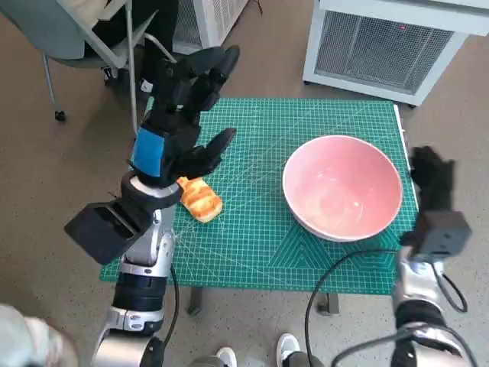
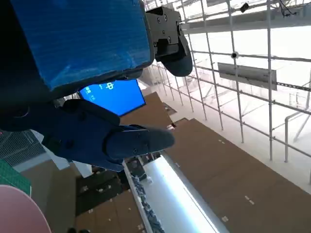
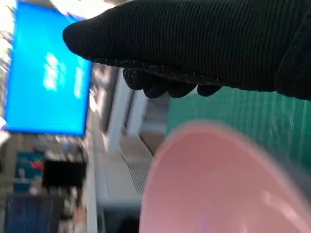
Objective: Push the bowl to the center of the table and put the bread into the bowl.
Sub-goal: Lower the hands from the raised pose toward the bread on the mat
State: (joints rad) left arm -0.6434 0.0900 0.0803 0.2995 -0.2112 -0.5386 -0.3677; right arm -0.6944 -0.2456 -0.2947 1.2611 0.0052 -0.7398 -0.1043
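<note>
A pink bowl (image 1: 342,186) stands on the right part of the green cutting mat (image 1: 260,245). The golden bread (image 1: 201,199) lies near the mat's left edge. My left hand (image 1: 182,115) is raised above the bread and the mat's left side, fingers spread, holding nothing. My gloved right hand (image 1: 432,180) hangs just off the table's right edge, close beside the bowl's right rim and holding nothing; contact with the rim cannot be told. The right wrist view shows the glove (image 3: 204,43) over the bowl's (image 3: 218,184) rim. A sliver of the bowl (image 2: 17,213) shows in the left wrist view.
A white grilled cabinet (image 1: 386,46) stands on the floor beyond the table's far right corner. A chair (image 1: 84,38) stands past the far left corner. Shoes (image 1: 288,348) show under the near edge. The left wrist view points mostly up at a ceiling and a blue screen (image 2: 114,94).
</note>
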